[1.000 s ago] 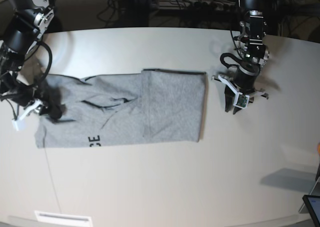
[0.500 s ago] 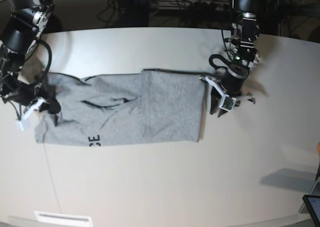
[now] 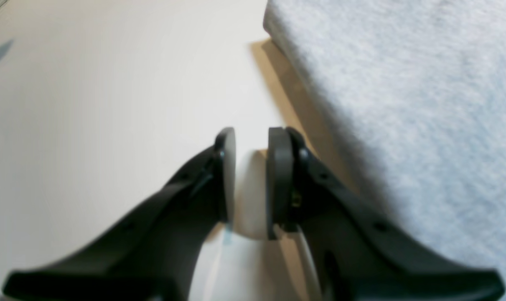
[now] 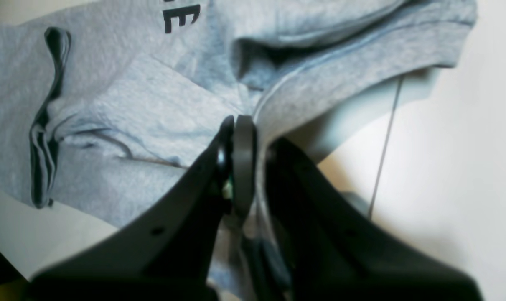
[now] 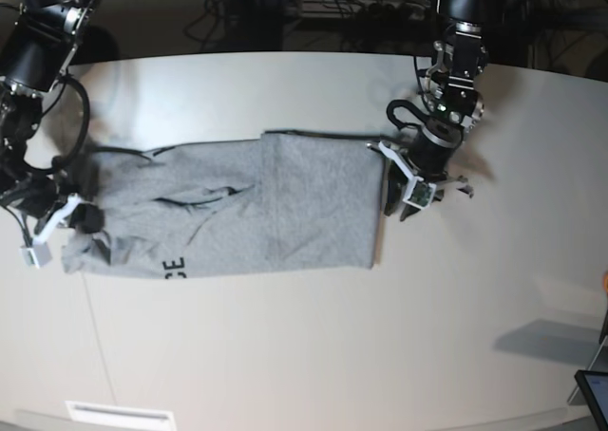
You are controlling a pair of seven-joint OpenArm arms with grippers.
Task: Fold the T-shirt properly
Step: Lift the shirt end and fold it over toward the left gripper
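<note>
A: Where do we stand with the T-shirt (image 5: pixel 228 208)?

B: It lies flat across the table (image 5: pixel 313 355), partly folded, one end doubled over toward three o'clock. Our right gripper (image 4: pixel 238 125) is pressed shut, pinching fabric at the nine o'clock end. Our left gripper (image 3: pixel 250 167) holds nothing; its jaws stand slightly apart just beside the folded edge.

A: How do we do this well?

B: I'd judge we should lift that pinched end evenly and keep it taut, so the creases near the lettering don't get folded in.

A: What changed?

B: A second ago the right jaws were spread; now they've closed. The left arm has moved in beside the shirt.
</note>
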